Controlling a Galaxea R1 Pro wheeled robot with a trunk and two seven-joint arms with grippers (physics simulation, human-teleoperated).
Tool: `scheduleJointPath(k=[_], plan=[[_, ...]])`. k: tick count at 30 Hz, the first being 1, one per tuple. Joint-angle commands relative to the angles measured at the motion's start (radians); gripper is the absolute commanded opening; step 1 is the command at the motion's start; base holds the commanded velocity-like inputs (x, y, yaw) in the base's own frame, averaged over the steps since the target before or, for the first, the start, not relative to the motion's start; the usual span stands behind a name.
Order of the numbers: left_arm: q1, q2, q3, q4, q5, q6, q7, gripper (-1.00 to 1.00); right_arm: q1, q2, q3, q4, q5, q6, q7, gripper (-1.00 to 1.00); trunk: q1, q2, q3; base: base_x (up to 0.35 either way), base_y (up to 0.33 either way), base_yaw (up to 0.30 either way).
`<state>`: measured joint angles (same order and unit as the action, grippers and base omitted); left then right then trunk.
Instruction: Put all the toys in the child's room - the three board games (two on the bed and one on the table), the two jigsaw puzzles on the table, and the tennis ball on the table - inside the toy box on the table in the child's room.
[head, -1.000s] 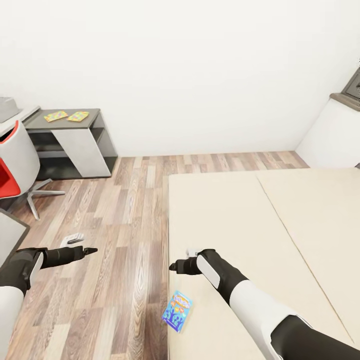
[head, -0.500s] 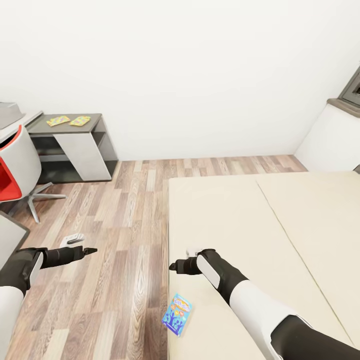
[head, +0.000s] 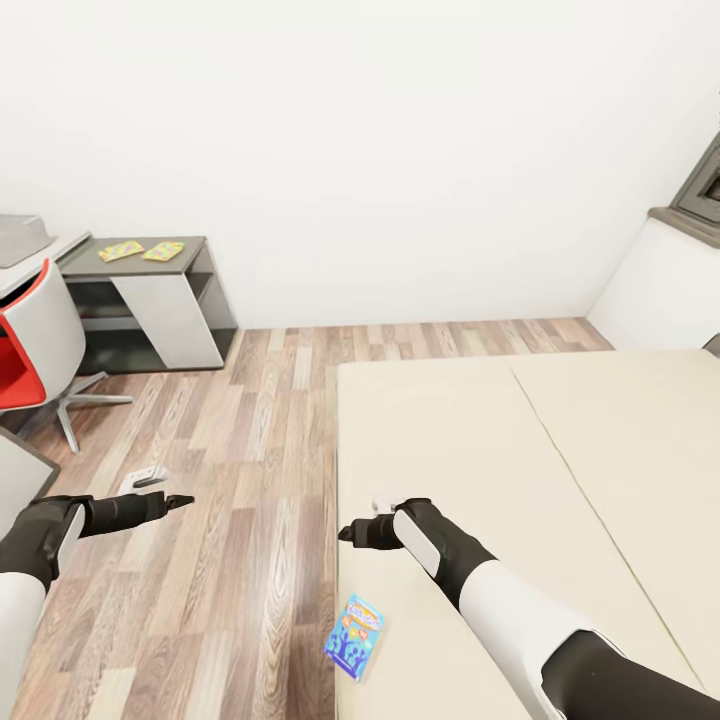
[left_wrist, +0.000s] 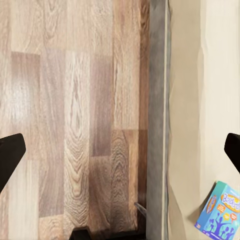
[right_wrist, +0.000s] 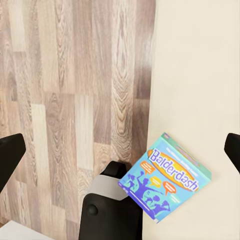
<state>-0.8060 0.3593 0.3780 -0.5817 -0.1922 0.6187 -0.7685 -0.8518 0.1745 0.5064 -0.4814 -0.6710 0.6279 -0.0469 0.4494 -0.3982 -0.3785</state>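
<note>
Nearby, blue board game (head: 354, 635) overhangs the bed (head: 520, 470) edge, unobstructed.

White wall (head: 400, 150), plank floor (head: 250, 450), red chair (head: 25, 350)

beige bed (head: 480, 450) carries a blue board game (head: 354, 635) at its edge; dark table (head: 135, 255) carries two jigsaw puzzles (head: 141, 249)
</note>
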Motion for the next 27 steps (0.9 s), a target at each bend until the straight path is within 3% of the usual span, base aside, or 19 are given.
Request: scheduleJointPath(k=[1,27], plan=[[-0.001,-0.001,0.007,-0.001,-0.01,0.006,-0.009,1.0,-0.001,0.0,0.004,0.0,-0.005,0.003,-0.005,1.0,0.001,-0.002,0.0,0.0,0.0,0.0],[-0.001,-0.005,0.004,-0.001,-0.011,0.007,0.0,1.0,-0.001,0.0,0.004,0.0,-0.004,0.001,-0.005,1.0,0.001,-0.002,0.043,0.0,0.0,0.0]])
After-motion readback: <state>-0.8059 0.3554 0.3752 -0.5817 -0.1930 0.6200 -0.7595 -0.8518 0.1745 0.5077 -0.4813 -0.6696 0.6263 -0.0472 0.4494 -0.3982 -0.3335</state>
